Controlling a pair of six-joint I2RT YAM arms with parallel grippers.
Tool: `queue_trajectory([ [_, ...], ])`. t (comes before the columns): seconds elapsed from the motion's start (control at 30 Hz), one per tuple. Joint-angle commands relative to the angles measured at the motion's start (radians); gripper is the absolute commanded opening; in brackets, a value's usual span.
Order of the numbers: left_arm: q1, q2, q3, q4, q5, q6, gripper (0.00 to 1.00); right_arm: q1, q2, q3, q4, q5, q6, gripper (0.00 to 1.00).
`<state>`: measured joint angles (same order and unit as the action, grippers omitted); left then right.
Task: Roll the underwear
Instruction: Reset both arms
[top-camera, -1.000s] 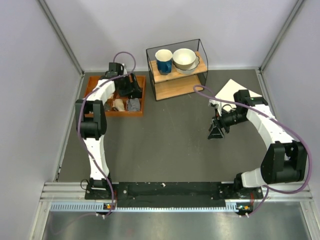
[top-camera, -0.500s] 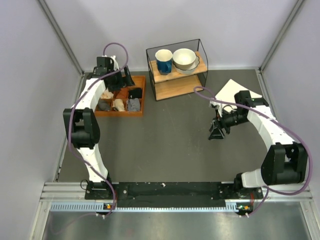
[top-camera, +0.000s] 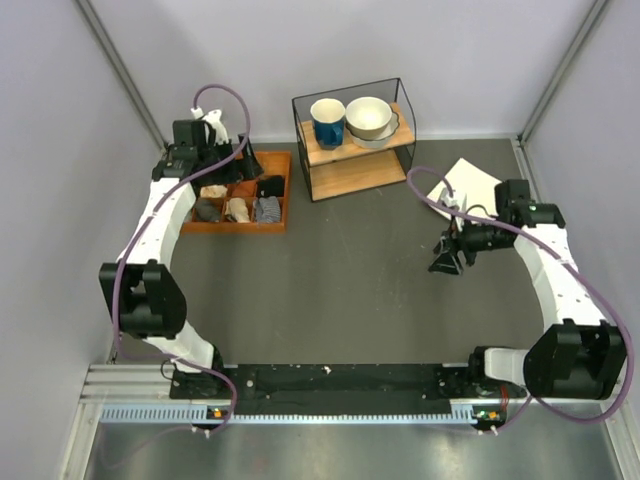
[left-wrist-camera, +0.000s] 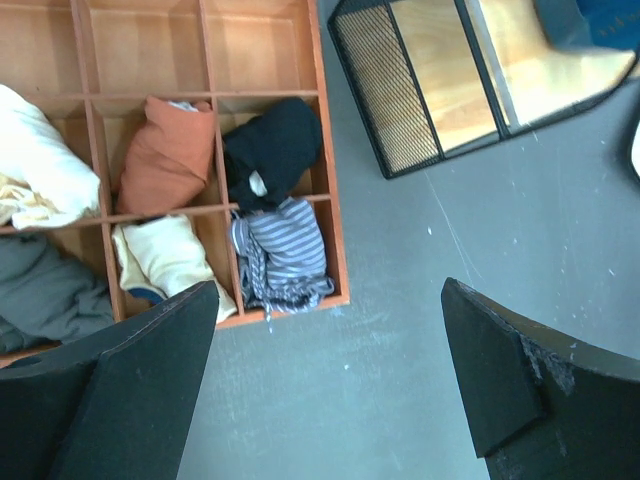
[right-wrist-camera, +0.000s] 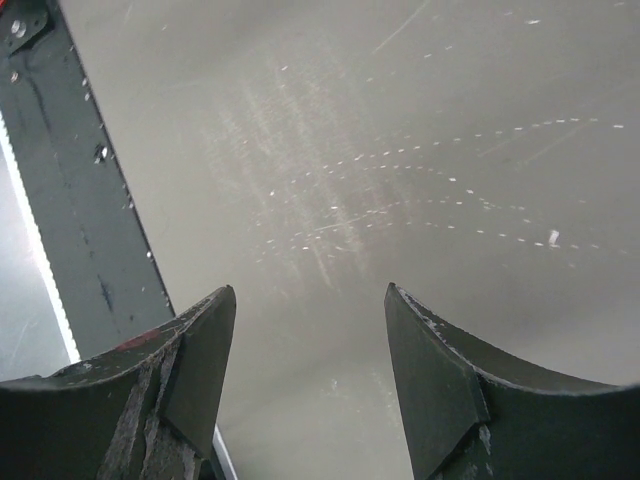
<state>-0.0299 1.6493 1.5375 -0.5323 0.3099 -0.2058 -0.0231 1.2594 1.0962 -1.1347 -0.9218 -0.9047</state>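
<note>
Upper left of the overhead view: underwear (top-camera: 270, 186), a black bundle in the wooden tray (left-wrist-camera: 334, 200), just right of the spread, empty left gripper (top-camera: 243, 160). Right gripper (top-camera: 445, 262), also spread, hangs far across the worktop (top-camera: 340, 290).

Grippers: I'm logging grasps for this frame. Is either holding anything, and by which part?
Nothing is held. The left gripper and right gripper are open and empty; the underwear lies in a tray compartment.
</note>
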Motion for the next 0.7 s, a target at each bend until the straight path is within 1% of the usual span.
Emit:
queue_trajectory([
  [0.0,0.001,-0.126,-0.095,0.063,0.049,0.019,0.98,-0.08,-0.071,0.088,0.001,-0.02,0.055,0.63],
  [0.07,0.001,-0.189,-0.131,0.077,0.07,0.013,0.98,-0.116,-0.098,0.114,0.001,-0.023,0.079,0.64],
  [0.17,0.001,-0.267,-0.2,0.101,0.112,0.003,0.98,-0.15,-0.141,0.14,0.003,-0.029,0.105,0.69],
  [0.33,-0.001,-0.394,-0.293,0.135,0.161,-0.012,0.98,-0.158,-0.189,0.195,0.003,-0.017,0.153,0.75],
  [0.37,0.001,-0.411,-0.304,0.146,0.167,-0.015,0.98,-0.159,-0.195,0.212,0.004,-0.02,0.174,0.77],
  [0.67,0.001,-0.525,-0.364,0.149,0.259,-0.03,0.98,-0.163,-0.226,0.281,0.026,-0.055,0.288,0.82],
])
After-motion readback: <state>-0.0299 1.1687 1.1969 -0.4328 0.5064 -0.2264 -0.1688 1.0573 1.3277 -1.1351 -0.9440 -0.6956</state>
